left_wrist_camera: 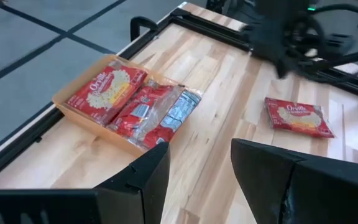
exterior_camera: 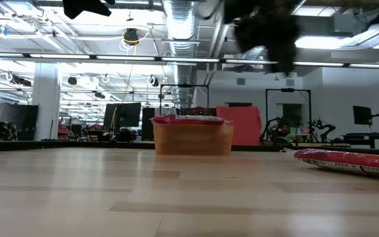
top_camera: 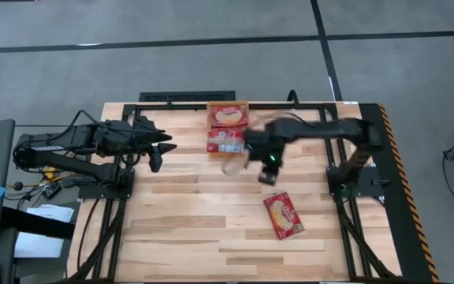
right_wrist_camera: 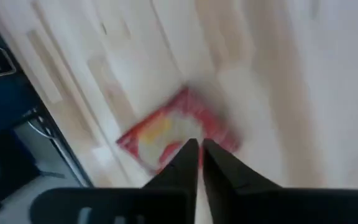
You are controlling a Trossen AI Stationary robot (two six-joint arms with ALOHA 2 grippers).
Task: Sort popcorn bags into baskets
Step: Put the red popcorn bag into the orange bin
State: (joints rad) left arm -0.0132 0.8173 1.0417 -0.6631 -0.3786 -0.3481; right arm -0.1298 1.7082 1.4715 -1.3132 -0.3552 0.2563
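My right gripper [top_camera: 268,178] hanging clenched and empty above a lone bag [top_camera: 283,214], my left gripper [top_camera: 162,151] waiting released beside the basket [top_camera: 227,104] holding bags [left_wrist_camera: 106,93]

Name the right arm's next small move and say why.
Probably open the right gripper and lower it onto the lone bag on the table: its fingers look nearly shut and empty above that bag, while the basket already holds others.
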